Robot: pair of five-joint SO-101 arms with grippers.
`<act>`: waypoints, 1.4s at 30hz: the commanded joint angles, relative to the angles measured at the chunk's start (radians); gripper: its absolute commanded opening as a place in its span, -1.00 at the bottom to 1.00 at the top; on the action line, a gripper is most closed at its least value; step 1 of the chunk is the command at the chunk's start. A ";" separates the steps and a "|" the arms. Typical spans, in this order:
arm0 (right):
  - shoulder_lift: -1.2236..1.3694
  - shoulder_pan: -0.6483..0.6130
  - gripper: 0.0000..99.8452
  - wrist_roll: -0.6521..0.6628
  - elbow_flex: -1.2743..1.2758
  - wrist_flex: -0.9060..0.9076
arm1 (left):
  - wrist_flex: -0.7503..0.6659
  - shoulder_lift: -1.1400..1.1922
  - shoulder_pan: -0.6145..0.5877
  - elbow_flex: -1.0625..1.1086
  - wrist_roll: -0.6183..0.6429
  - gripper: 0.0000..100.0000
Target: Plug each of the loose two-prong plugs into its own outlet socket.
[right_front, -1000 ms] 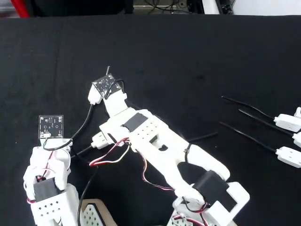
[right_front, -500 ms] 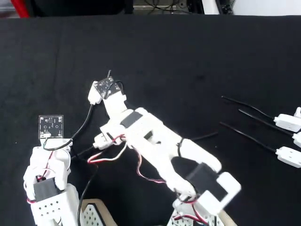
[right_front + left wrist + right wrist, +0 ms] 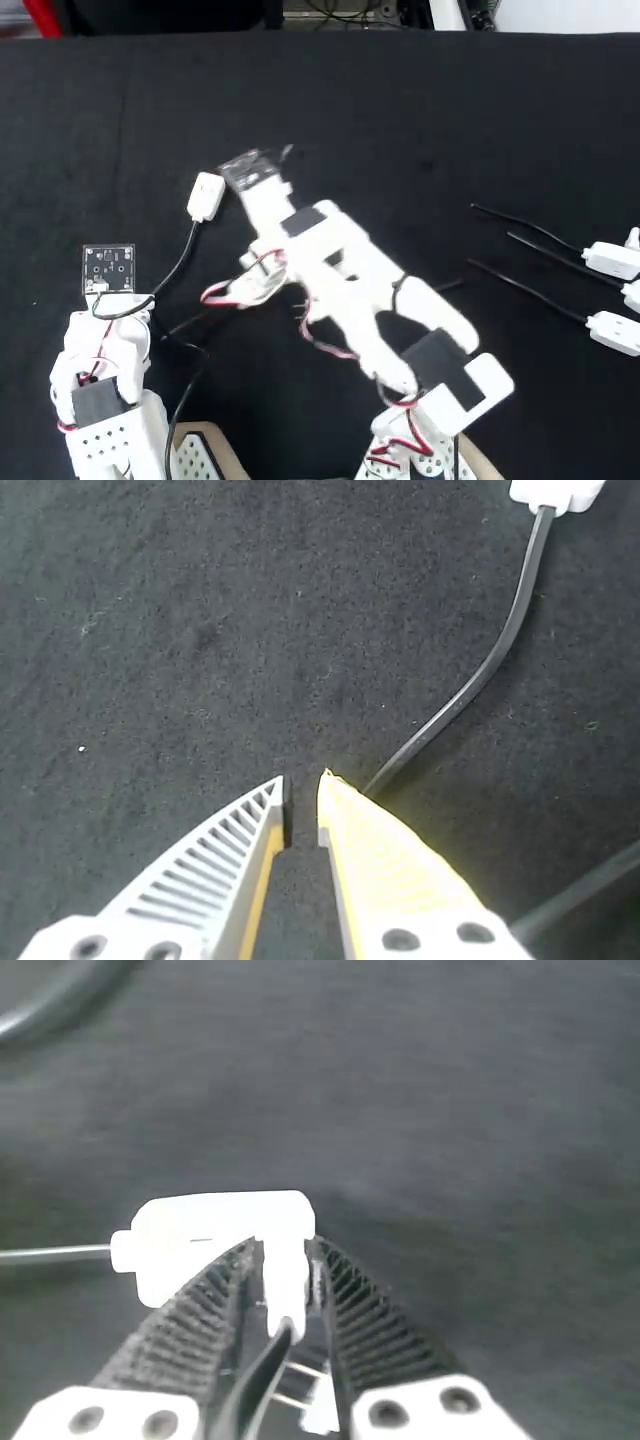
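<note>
blk table point(image 3: 450, 120), white boxy 2-prong plug point(image 3: 284, 1280) pinched in r claw point(image 3: 284, 1244).

Looks like a robotics lab bench: table point(image 3: 480, 110) draped in black cloth, white printed left arm point(image 3: 100, 390) and right arm point(image 3: 340, 280) mounted at its near edge, bare circuit board point(image 3: 108, 268), loose servo wires point(image 3: 235, 292), cables point(image 3: 340, 12) along the back.

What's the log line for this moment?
right gripper: shut on two-prong plug, inserted in outlet socket | left gripper: shut, empty, beside black cable | other plugs: loose on table
</note>
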 commanded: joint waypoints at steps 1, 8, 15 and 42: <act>0.015 0.164 -0.98 0.061 0.054 0.029 | -0.018 -0.006 0.012 -0.005 0.002 -0.85; -0.050 0.462 -0.98 0.258 0.054 0.021 | -0.028 -0.006 0.012 0.008 -0.021 -0.85; 0.001 0.896 -0.98 0.565 0.045 -0.104 | -0.049 -0.006 0.012 0.028 -0.052 -0.85; 0.216 1.258 -0.49 0.583 -0.704 0.502 | -0.055 -0.006 0.021 0.031 -0.052 -0.85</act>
